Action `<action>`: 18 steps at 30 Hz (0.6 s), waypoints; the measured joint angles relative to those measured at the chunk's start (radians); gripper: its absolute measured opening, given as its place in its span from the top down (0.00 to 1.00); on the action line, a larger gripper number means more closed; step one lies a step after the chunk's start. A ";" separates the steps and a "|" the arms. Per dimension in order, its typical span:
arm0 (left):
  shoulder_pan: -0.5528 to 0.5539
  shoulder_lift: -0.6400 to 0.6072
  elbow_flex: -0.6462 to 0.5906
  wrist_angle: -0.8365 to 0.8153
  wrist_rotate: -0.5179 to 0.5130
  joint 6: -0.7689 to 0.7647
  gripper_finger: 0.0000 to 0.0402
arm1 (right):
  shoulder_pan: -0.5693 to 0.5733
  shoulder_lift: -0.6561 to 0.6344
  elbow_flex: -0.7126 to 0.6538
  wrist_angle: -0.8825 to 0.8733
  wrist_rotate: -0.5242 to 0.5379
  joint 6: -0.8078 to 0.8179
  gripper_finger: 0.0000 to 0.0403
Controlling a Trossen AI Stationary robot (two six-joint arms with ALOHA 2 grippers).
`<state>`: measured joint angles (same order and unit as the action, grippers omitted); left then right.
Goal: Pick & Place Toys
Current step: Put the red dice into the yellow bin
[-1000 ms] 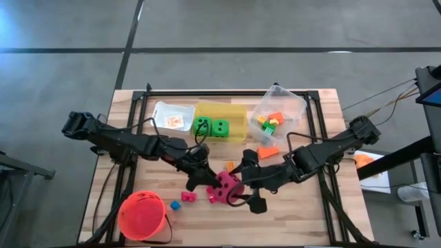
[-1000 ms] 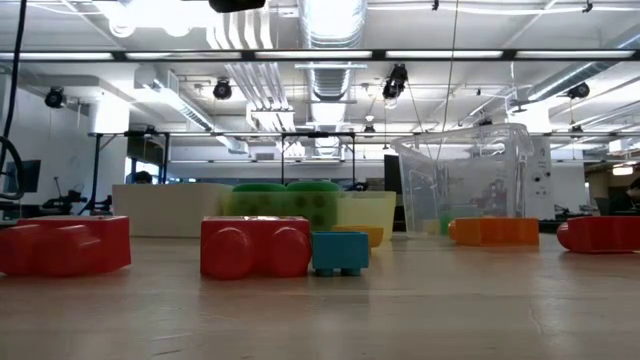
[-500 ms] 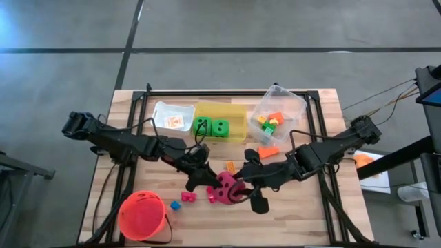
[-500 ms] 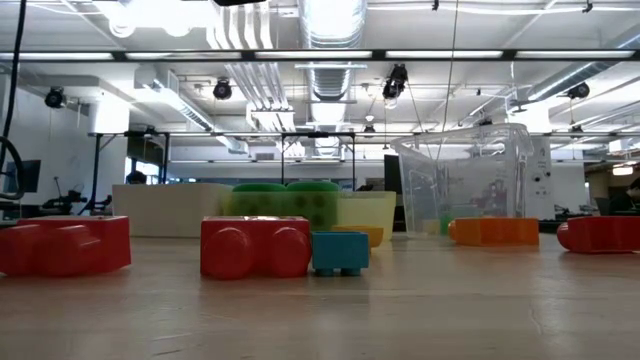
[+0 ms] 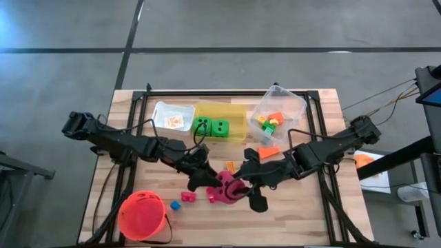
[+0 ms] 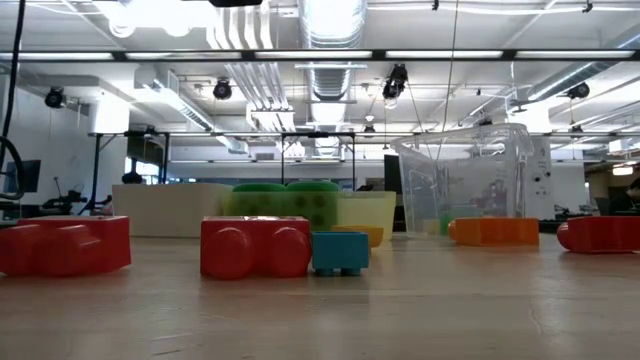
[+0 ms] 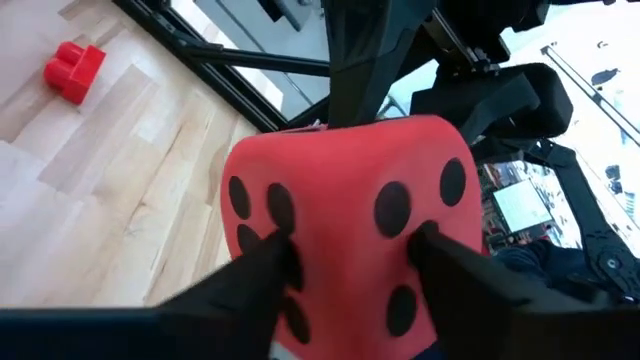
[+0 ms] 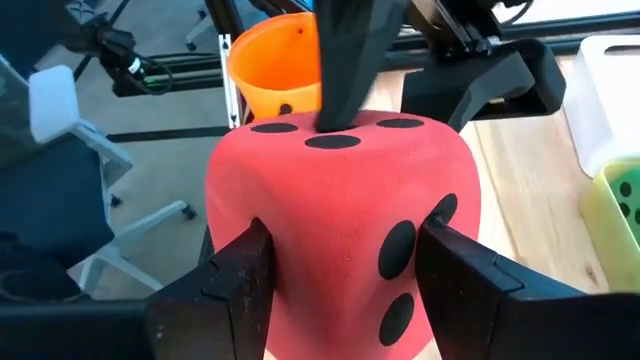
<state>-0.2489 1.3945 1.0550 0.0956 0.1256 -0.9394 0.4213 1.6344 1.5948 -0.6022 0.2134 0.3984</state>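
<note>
Both my dark arms reach high over table centre, grippers meeting nose to nose. My left gripper (image 5: 211, 184) comes in from the left, arm stretched above the table from its base at the left edge. My right gripper (image 5: 240, 190) comes in from the right, elbow bent. My right gripper's dark fingers (image 7: 268, 262) (image 8: 245, 268) are clamped on the pink-red black-dotted foam die (image 5: 224, 189); my left fingers are opening to let it go. Neither arm shows in the low view.

Three dice: two green (image 5: 210, 127), one pink-red (image 5: 224, 187); three bins (image 5: 278, 110); one bucket (image 5: 141, 215).
</note>
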 joint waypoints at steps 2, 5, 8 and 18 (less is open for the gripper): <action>0.000 0.000 0.000 -0.006 -0.007 -0.005 0.36 | -0.001 0.000 0.000 0.000 0.001 0.006 0.52; 0.000 0.000 0.000 -0.016 -0.011 -0.040 0.24 | -0.002 0.000 -0.001 -0.002 -0.001 0.009 0.52; 0.000 0.000 0.000 -0.027 -0.010 -0.062 0.14 | -0.002 0.001 -0.001 0.000 -0.001 0.008 0.52; 0.008 -0.008 -0.008 -0.056 -0.082 -0.117 0.02 | -0.002 0.005 -0.002 -0.023 -0.058 0.029 0.56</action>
<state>-0.2404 1.3865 1.0473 0.0399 0.0438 -1.0569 0.4198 1.6398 1.5929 -0.6256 0.1558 0.4277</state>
